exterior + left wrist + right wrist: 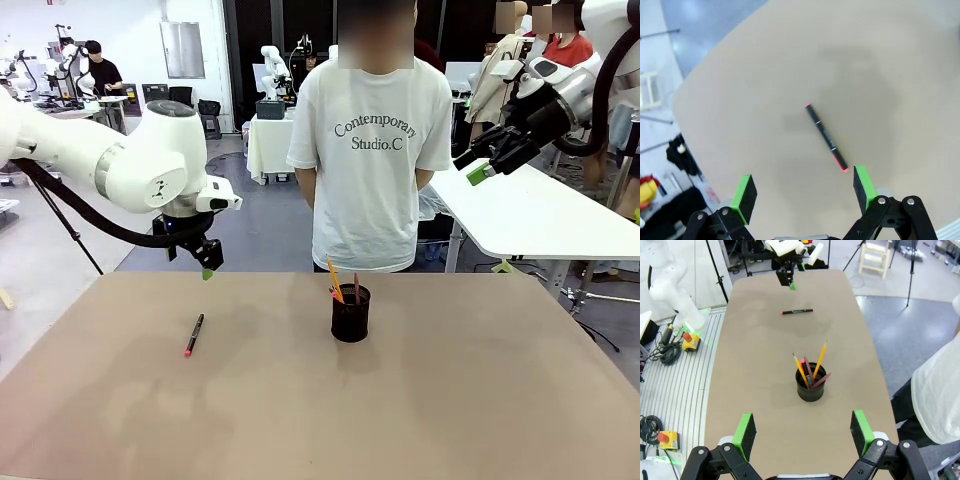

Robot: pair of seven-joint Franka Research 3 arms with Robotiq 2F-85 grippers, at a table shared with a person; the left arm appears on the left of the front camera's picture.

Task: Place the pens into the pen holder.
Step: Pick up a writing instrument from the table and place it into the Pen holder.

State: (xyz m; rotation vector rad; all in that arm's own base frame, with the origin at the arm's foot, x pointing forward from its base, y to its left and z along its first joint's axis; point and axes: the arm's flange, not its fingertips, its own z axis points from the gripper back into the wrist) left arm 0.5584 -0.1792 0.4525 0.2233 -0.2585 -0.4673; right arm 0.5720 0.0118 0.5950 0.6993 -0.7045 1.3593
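One black pen with a red-pink end (194, 335) lies flat on the tan table, left of centre; it also crosses the left wrist view (826, 138) and lies far off in the right wrist view (797, 312). The black mesh pen holder (350, 313) stands near the table's middle with several pens in it, two yellow-orange ones and reddish ones (810, 371). My left gripper (207, 258) hangs open above the table's far left part, behind the lying pen, nothing between its green pads (744, 192). My right gripper (487, 160) is raised high at the right, open and empty.
A person in a white T-shirt (368, 150) stands at the table's far edge, just behind the holder. A white table (540, 215) stands at the back right. The tan tabletop (480, 400) is bare around the holder and the pen.
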